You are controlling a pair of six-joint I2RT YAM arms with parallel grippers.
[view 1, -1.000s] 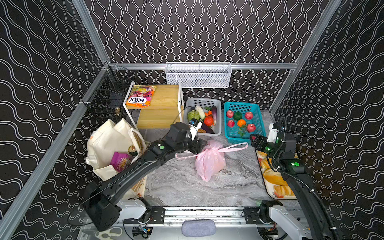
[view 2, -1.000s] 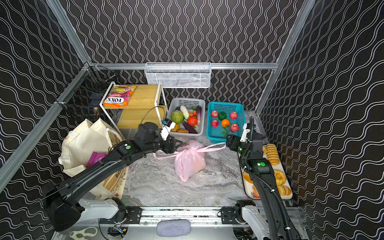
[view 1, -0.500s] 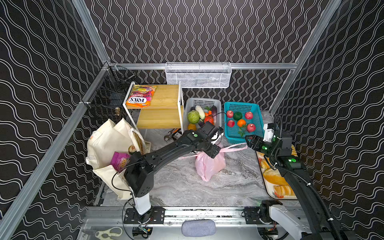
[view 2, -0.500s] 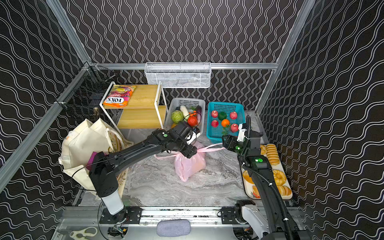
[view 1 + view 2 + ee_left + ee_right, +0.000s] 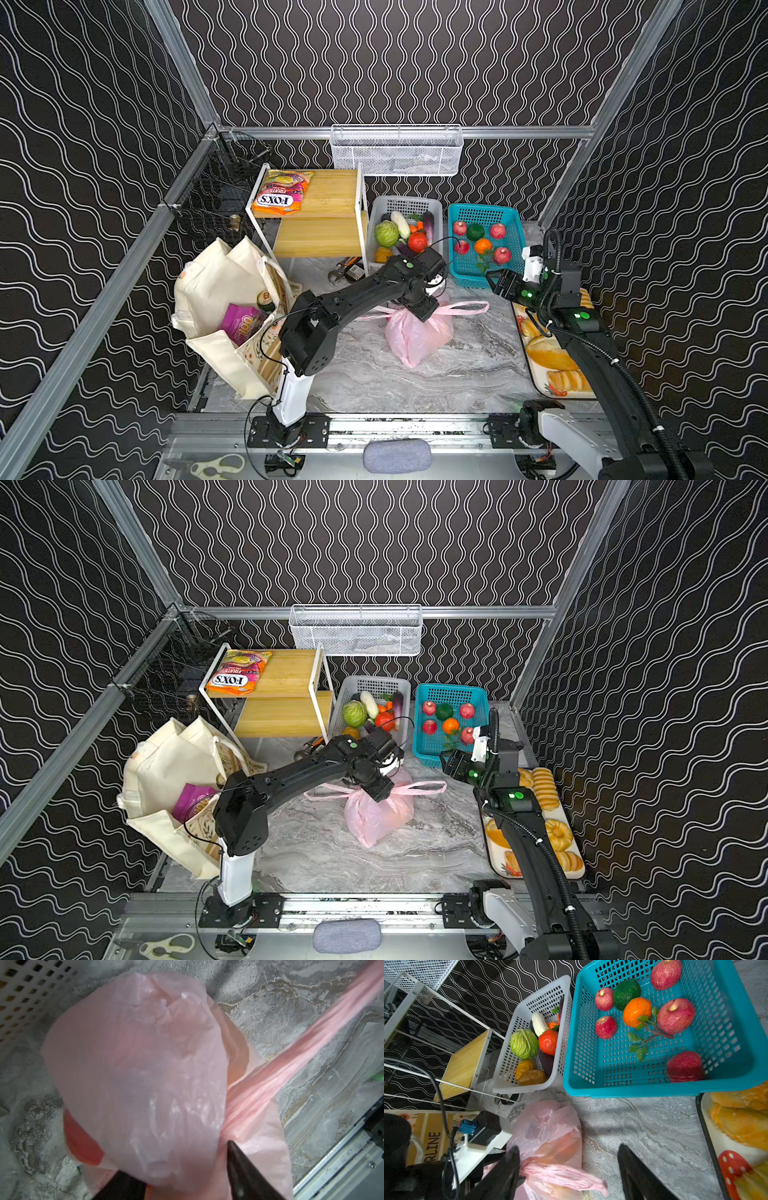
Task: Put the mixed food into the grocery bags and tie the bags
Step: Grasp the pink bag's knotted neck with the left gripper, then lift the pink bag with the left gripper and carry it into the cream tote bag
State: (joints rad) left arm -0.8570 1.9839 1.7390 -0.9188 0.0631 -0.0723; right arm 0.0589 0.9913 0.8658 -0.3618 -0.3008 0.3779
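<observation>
Straddling the pink bag (image 5: 135, 1053), left gripper (image 5: 176, 1157) half-closed, hold unclear; right gripper (image 5: 568, 1146) wide, bag handle (image 5: 560, 1174) below.

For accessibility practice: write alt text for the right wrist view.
The open right gripper hovers over the twisted handle of a thin translucent pink plastic bag; beyond, a teal plastic fruit basket and white plastic vegetable basket.

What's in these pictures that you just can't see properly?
- Inside the pink plastic bag: left wrist view, cloudy film shows only blurry red and orange shapes.
- Left gripper: the bag covers most of one finger in the left wrist view, and its own body hides the tips in both top views, so its grip is unclear.
- Deep in the canvas tote: in both top views, cloth hides everything below the purple packet.
</observation>
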